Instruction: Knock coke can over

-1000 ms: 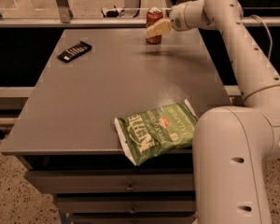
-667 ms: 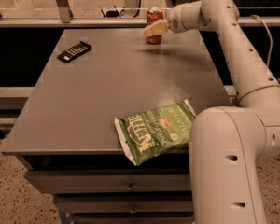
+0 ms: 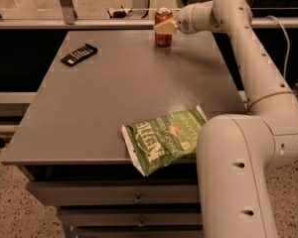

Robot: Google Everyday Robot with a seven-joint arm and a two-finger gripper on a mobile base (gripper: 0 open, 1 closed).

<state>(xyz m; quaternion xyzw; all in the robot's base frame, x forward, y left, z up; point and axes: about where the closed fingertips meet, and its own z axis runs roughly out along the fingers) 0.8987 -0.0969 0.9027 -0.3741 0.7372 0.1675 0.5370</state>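
Camera view: small red aluminium coke can [image 3: 163, 39] upright at the grey table's [image 3: 114, 93] far edge, cream-tipped gripper [image 3: 165, 27] against its upper right side; open or closed, I cannot tell. Approach looks done; next comes a firm leftward shove.

Gripper [image 3: 164, 27] at far edge of table [image 3: 114, 93], pressed up by coke can [image 3: 163, 38]; can upright. Arm [image 3: 253, 58] spans table's right side, bars approach from there. Left of can: bare tabletop, open passage. Snack bar well apart, far left. Chip bag [image 3: 164, 139] overhangs near edge. Rail [image 3: 99, 25] runs close behind can, little room there.
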